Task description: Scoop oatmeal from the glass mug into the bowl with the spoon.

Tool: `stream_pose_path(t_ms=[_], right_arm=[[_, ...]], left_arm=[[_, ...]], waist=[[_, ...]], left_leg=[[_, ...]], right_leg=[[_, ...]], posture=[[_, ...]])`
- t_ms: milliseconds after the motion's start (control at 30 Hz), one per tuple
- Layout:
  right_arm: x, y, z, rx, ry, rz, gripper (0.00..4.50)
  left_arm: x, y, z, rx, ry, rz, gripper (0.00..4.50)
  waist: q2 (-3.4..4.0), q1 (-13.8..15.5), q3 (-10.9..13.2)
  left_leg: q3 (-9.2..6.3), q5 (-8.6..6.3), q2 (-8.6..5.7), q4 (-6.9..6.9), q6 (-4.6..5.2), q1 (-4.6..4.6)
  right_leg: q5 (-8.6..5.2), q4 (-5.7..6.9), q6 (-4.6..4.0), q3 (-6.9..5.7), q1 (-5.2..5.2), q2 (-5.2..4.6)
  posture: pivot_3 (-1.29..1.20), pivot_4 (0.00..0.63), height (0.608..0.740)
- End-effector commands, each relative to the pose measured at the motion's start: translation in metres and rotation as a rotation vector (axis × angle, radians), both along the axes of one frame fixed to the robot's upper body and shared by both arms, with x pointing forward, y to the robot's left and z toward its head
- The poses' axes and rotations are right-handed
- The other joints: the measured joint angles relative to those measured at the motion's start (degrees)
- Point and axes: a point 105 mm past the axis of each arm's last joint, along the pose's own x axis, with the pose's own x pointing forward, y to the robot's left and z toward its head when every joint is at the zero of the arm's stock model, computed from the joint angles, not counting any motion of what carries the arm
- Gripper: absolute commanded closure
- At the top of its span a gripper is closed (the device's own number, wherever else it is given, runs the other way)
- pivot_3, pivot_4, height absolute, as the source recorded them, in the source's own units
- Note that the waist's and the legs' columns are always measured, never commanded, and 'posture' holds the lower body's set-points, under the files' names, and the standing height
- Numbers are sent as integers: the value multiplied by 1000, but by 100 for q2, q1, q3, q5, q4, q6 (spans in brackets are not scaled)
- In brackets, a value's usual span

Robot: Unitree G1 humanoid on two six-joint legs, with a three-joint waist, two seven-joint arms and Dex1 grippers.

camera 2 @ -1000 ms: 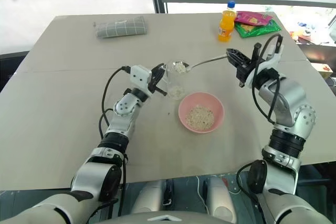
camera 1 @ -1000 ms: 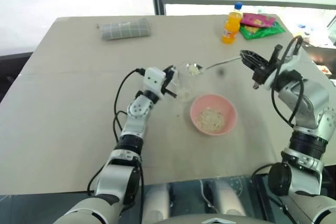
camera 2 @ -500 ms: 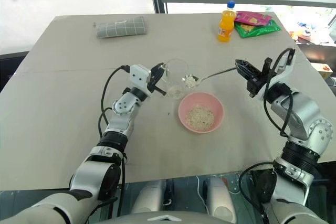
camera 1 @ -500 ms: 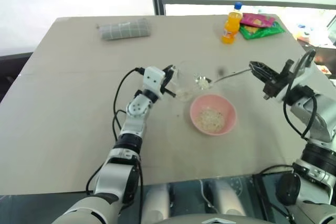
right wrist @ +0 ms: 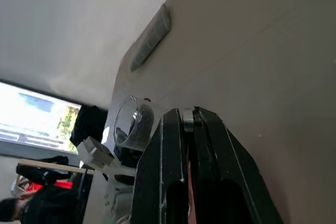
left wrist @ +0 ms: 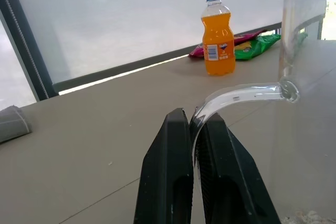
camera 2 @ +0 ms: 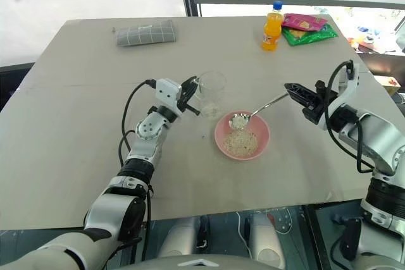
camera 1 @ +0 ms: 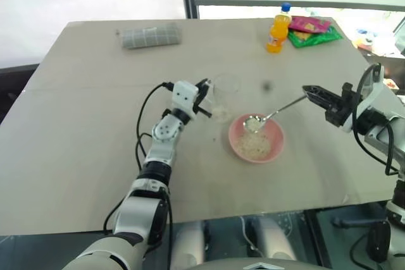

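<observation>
Left eye view: right gripper (camera 1: 308, 90) pinching spoon (camera 1: 273, 113), oatmeal (camera 1: 252, 123) heaped over bowl (camera 1: 276, 145). Left gripper (left wrist: 195, 124) clamped on glass mug (camera 1: 225, 93) handle

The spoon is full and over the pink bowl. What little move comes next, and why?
Probably tip the spoon so its oatmeal slides off. The right gripper holds its handle, the loaded end is over the bowl, and the left gripper holds the mug by its handle.
</observation>
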Motion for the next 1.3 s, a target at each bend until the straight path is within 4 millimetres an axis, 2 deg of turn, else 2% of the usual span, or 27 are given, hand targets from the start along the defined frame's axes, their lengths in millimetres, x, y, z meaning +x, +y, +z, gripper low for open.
stream_pose_path(t_ms=[33, 333, 533, 600, 700, 900, 1000, 1300], right_arm=[[-10, 11, 20, -111, -97, 94, 4500], [-11, 34, 47, -472, -318, 190, 4500], [-17, 47, 39, -903, -483, 300, 4500], [-19, 53, 41, -948, -531, 338, 4500], [-19, 59, 48, -908, -563, 363, 4500], [-15, 55, 61, -829, -568, 336, 4500], [-13, 54, 74, -703, -557, 312, 4500], [8, 27, 98, -216, -386, 135, 4500]], left_arm=[[0, -2, 3, 9, -15, -10, 4469], [0, 1, 3, 7, -18, 3, 4469], [0, 1, 3, 6, -20, 5, 4469], [0, 1, 4, 3, -20, 5, 4469], [-1, 1, 4, -1, -20, 3, 4469], [-1, 2, 4, -1, -19, 4, 4469], [-1, 2, 4, 0, -18, 4, 4469], [-1, 1, 3, -3, -13, 0, 4469]], waist=[[-2, 6, 0], [-2, 12, 0], [-2, 13, 0], [-2, 13, 0], [-3, 14, 0], [-3, 22, 0], [-3, 15, 0], [-3, 32, 0]], left_leg=[[-3, 0, 0, 0, 0, -1], [-11, 0, 0, 1, 0, -2], [-12, -1, 3, 0, 1, -5], [-12, -1, 3, 0, 1, -6], [-13, -1, 3, 0, 0, -5], [-11, 0, 2, 1, 0, -6], [-8, 0, 2, 1, 0, -5], [-6, 0, 1, 2, 0, -4]], right_leg=[[0, -5, 0, -4, 3, 0], [0, -7, 0, -6, 3, 1], [0, -21, 0, -9, 3, -1], [0, -21, 0, -10, 2, -1], [0, -20, 0, -10, 2, -1], [0, -21, 0, -10, 3, -1], [1, -20, 0, -8, 2, -2], [1, -19, 0, -9, 7, -2]], posture=[[0, 150, 740], [0, 150, 740], [0, 150, 740], [0, 150, 740], [0, 150, 740], [0, 150, 740], [0, 150, 740], [0, 150, 740]])
